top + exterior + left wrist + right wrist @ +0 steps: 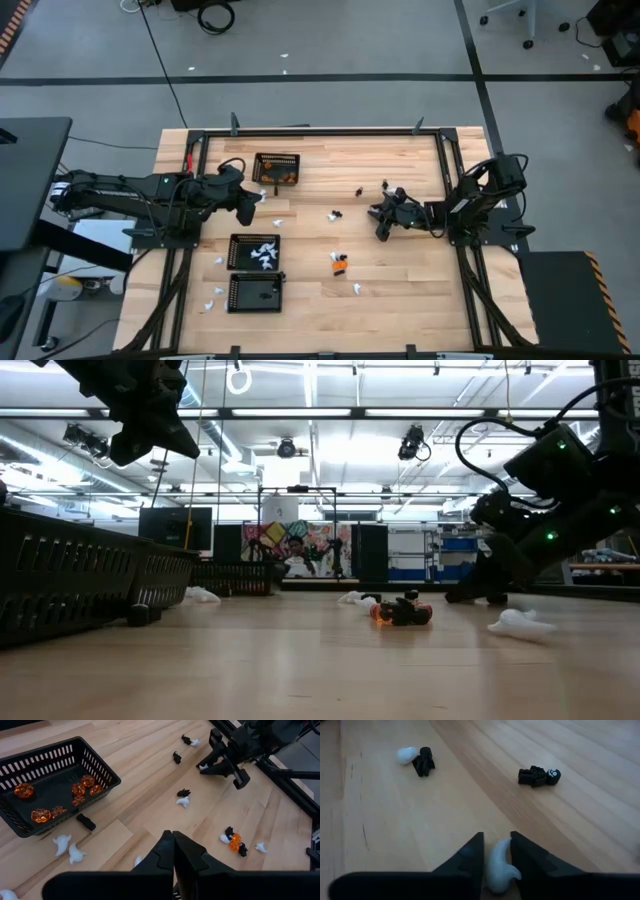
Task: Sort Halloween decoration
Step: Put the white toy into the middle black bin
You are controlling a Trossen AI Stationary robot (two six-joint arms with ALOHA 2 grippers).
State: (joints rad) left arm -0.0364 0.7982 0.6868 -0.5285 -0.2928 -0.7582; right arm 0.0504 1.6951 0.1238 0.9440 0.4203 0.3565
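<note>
Tiny orange, white and black toy pieces lie scattered on the wooden table. A mixed cluster [340, 263] sits near the middle, and a black-and-white pair [183, 797] lies farther off. My right gripper [497, 855] is low over the table's right half and shut on a white piece [499, 865]. A black piece [539, 775] and a white-and-black pair [415, 757] lie beyond it. My left gripper [173, 851] is shut and holds nothing that shows. It hangs high over the table's left half, near the basket of orange pieces [35, 770]. My right gripper pinches the white piece between its two fingers [470, 857], at about the middle of its curved body [496, 852]. The fingers slant down at it from the table's right side. Whether the piece rests on the wood or is lifted clear, I cannot tell.
Three black mesh baskets stand on the left half: one with orange pieces [262, 160] at the far side, one with white pieces [236, 240] and one with black pieces [234, 300] nearer. Loose white pieces [67, 850] lie beside them. A black frame [300, 131] runs along the table's edges.
</note>
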